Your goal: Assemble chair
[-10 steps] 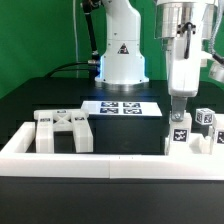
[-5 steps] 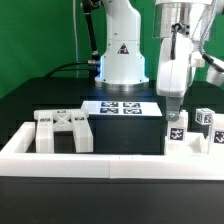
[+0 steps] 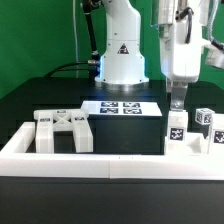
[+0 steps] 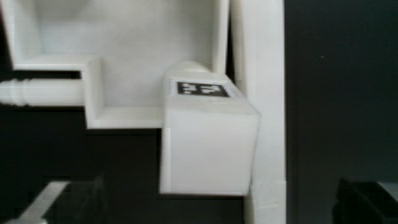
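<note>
The chair is in loose white parts. A cross-braced frame [image 3: 63,130] lies at the exterior view's left. A tagged square post [image 3: 177,131] stands at the right, with two more tagged parts [image 3: 204,120] beside it. My gripper [image 3: 177,100] hangs just above that post, open and empty, not touching it. In the wrist view the tagged white part [image 4: 210,140] lies straight below the gripper [image 4: 205,205], and the dark fingertips [image 4: 45,203] stand wide apart at either side of it.
The long low white border wall [image 3: 110,165] runs along the front and turns back at the left. The marker board [image 3: 122,107] lies flat behind the parts. The robot base [image 3: 120,55] stands at the back on the black table.
The gripper has risen straight up from the tagged post. The post has shifted slightly to the left.
</note>
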`<state>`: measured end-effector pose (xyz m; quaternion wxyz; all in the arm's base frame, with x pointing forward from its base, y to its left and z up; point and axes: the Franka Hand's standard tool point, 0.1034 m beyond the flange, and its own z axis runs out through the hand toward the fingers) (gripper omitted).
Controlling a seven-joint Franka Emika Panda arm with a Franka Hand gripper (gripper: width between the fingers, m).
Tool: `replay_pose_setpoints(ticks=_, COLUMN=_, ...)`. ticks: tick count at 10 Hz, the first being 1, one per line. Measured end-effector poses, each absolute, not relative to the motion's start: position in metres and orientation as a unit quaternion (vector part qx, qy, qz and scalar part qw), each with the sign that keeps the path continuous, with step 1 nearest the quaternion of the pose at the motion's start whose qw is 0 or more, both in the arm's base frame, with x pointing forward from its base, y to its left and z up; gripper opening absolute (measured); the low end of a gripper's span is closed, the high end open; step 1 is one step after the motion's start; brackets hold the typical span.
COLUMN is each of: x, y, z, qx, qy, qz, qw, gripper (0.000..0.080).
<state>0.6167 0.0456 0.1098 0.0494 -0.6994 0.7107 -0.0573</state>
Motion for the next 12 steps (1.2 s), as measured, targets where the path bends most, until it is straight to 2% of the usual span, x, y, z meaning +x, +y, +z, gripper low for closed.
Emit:
replay_pose_setpoints(ticks=7, x=0.614, y=0.046, z=0.107, qx=-0.710, qy=0.700, qz=-0.059, qw=0.047, gripper=0.0649)
replay_pose_setpoints(ticks=12, x=0.601, y=0.042, z=0.109, qx=-0.814, qy=0.576, qz=-0.070, qw=0.041, gripper=0.0649)
